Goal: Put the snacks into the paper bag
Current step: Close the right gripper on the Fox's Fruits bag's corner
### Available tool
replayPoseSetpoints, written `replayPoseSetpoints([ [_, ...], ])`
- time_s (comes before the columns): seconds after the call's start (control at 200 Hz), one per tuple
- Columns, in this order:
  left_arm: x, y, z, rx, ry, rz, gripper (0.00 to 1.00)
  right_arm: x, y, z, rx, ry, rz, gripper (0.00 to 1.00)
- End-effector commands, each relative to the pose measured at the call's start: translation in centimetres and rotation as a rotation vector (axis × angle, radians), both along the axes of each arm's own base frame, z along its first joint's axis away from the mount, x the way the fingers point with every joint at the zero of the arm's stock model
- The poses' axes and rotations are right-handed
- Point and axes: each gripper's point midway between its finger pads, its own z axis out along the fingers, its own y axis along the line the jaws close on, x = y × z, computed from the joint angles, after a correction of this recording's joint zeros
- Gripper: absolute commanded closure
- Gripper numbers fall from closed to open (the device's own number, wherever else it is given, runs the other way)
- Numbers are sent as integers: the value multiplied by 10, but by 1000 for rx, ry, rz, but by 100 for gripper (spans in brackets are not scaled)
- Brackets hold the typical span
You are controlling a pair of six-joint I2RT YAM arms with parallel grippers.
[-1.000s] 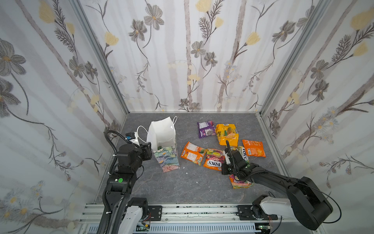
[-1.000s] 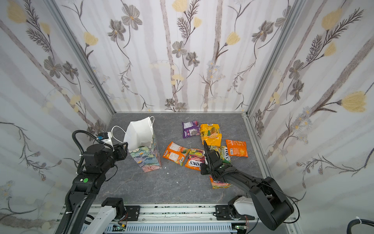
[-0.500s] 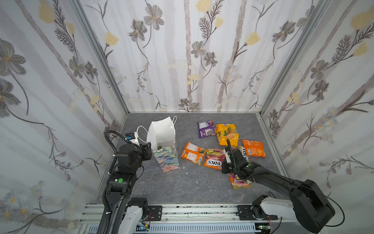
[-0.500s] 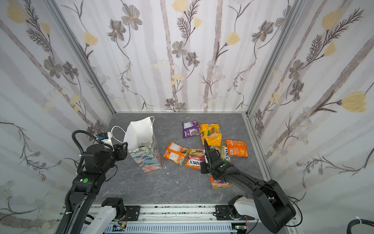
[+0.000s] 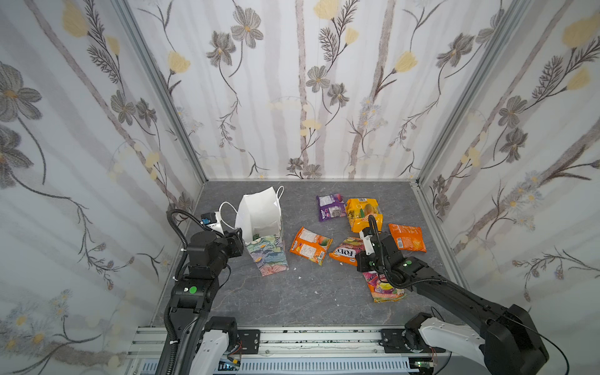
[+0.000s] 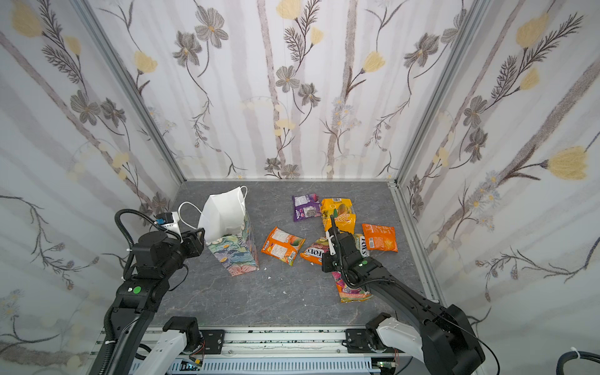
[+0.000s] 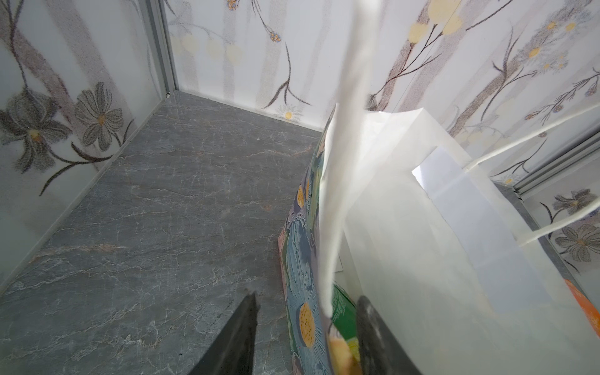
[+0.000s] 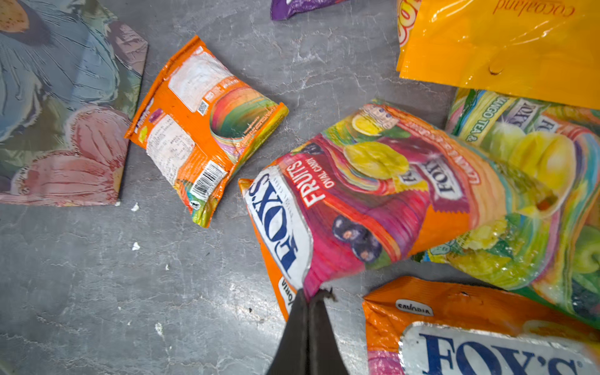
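The paper bag [image 5: 259, 214] [image 6: 224, 214] stands tilted at the left, its white inside showing. My left gripper [image 7: 308, 297] is open and straddles the bag's near wall, one finger inside. A green packet [image 7: 342, 311] lies in the bag. Several snacks lie on the floor to the right: purple [image 5: 331, 207], yellow [image 5: 362, 212], and two orange ones [image 5: 310, 245] [image 5: 407, 237]. My right gripper [image 8: 311, 292] [image 5: 360, 263] is shut on the near corner of the orange-and-pink FOX'S packet [image 8: 357, 201] [image 5: 345, 253]. Another pink packet [image 5: 384, 289] lies partly under the right arm.
Flower-papered walls close in the grey stone floor [image 5: 308, 292] on three sides, with a metal rail [image 5: 292, 341] at the front. Bare floor lies between the bag and the packets. The bag's cord handle [image 5: 227, 211] hangs by the left wrist.
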Motion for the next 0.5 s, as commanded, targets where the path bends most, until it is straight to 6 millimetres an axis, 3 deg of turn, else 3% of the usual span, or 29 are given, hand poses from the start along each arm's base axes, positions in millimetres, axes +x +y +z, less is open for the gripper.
replayPoseSetpoints([
  [0.0,1,2,1,1,-7,10,51,1,10,17,49,-27,33,100],
  [0.495,1,1,0,1,-5,8,51,7,30,82,147,-148,118,100],
])
